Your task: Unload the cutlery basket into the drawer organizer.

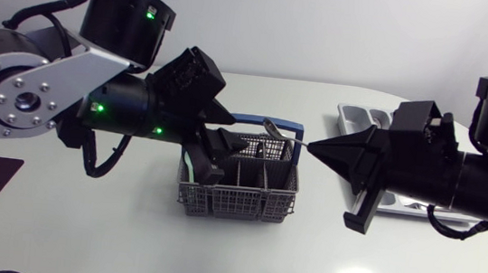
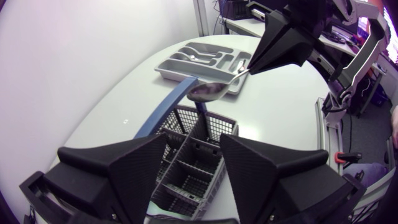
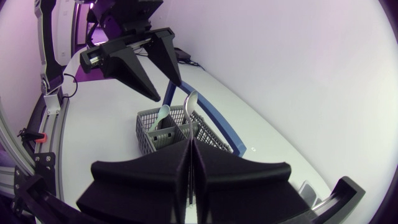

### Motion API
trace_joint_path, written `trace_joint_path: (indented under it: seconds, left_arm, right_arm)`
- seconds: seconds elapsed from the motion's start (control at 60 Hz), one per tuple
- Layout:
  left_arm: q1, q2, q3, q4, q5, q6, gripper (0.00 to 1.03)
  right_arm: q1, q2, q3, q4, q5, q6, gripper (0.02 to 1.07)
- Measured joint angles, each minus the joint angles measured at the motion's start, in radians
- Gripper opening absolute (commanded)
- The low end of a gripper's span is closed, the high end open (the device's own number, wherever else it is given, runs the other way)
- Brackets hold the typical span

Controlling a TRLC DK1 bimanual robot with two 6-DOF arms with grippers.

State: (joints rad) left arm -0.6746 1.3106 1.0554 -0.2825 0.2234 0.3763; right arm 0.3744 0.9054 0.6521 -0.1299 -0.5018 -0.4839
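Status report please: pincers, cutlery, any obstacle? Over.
Left pincer open over basket. Right pincer shut on spoon, above basket. No obstacle seen toward organizer.

The left arm (image 1: 40, 88) enters from 9 o'clock; the left end effector (image 1: 218, 147) tips downward, fingers spread (a broad gap between the wedges). The right arm (image 1: 485, 180) enters from 3 o'clock; the right end effector (image 1: 316, 147) lies level, pointing toward 9 o'clock, fingers pinched on a spoon (image 2: 208, 91).

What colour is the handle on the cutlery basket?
Blue. The handle arching over the grey basket shows best in the left wrist view.
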Motion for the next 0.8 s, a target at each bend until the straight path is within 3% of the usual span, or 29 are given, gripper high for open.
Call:
trace_joint_path:
  seconds: [0.133, 0.217, 0.333, 0.583, 0.8]
  left_arm:
    - [0.058, 0.032, 0.027, -0.027, 0.198, -0.084, 0.62]
    - [0.085, 0.055, 0.045, -0.027, 0.222, -0.117, 0.61]
    - [0.067, 0.061, 0.045, -0.030, 0.223, -0.123, 0.61]
    - [-0.142, -0.034, -0.003, 0.046, -0.140, 0.016, 0.62]
    - [-0.167, -0.055, -0.010, 0.066, -0.187, -0.005, 0.61]
  right_arm:
    - [-0.004, -0.024, -0.013, 0.000, -0.004, -0.010, 0.08]
    - [-0.003, -0.028, -0.013, 0.001, -0.003, -0.009, 0.08]
    - [0.005, -0.028, -0.015, 0.024, 0.011, 0.006, 0.08]
    - [0.050, 0.006, -0.014, 0.030, 0.070, 0.023, 0.08]
    - [0.145, 0.006, -0.037, 0.171, 0.218, 0.066, 0.08]
